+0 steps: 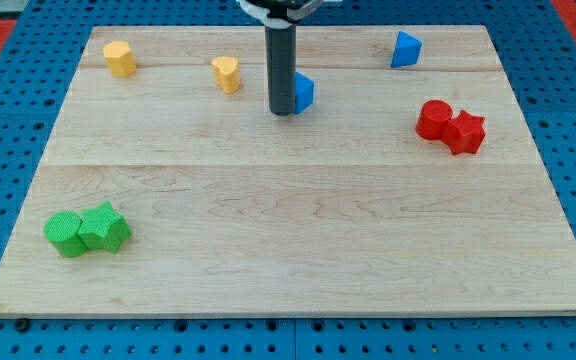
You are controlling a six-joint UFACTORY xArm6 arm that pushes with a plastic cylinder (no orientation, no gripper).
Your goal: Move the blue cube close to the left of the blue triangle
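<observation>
Presently, my tip (282, 112): sat touching the blue cube (302, 91), at about its seven o'clock; a bare rod, no fingers to open or close.
Blue cube: lay well apart from the blue triangle (404, 48), at its eight o'clock.
Risk: an off-centre push could have spun the cube off my tip.
Risk: overshooting could have knocked the triangle off the board (288, 290) edge.

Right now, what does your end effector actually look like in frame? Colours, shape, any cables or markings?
Only a straight dark grey cylindrical rod shows, smooth and matte, coming down from the view's top edge to my tip. At that top edge a sliver of black collar and white housing is visible. No cables, labels or markings can be seen. My tip sits against the view's left side of the blue cube.
</observation>
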